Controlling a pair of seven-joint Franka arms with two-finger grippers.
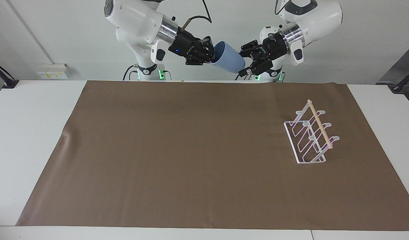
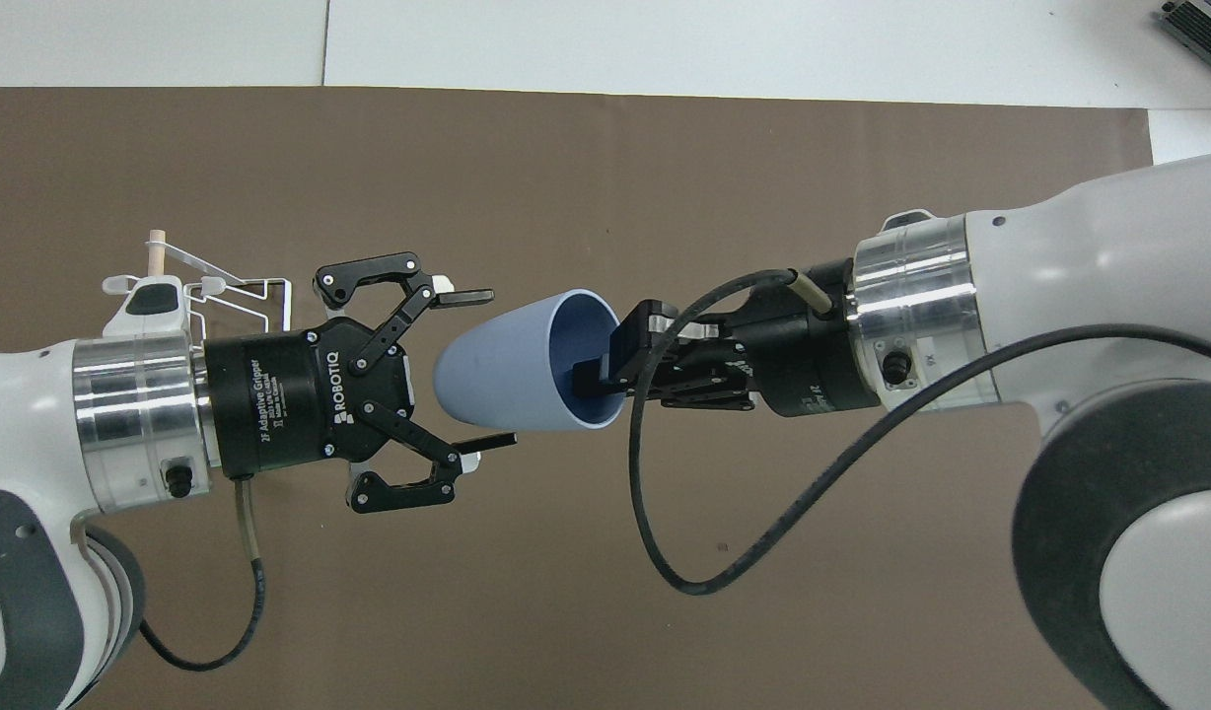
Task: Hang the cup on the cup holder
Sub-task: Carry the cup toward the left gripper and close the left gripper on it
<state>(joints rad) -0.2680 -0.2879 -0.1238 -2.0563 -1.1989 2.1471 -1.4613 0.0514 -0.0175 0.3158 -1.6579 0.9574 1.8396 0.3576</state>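
Observation:
The light blue cup (image 1: 228,61) (image 2: 512,363) hangs on its side in the air over the middle of the mat. My right gripper (image 1: 211,58) (image 2: 601,370) is shut on its rim, one finger inside the mouth. The cup's closed end points at my left gripper (image 1: 246,61) (image 2: 479,368), which is open, and sits between its two fingers with a gap on each side. The white wire cup holder (image 1: 310,135) with its wooden rod stands empty on the mat toward the left arm's end. In the overhead view the left arm hides most of the cup holder (image 2: 241,288).
A brown mat (image 1: 178,150) covers most of the white table (image 1: 24,133). Nothing else lies on it. A black cable (image 2: 684,552) loops down from the right wrist.

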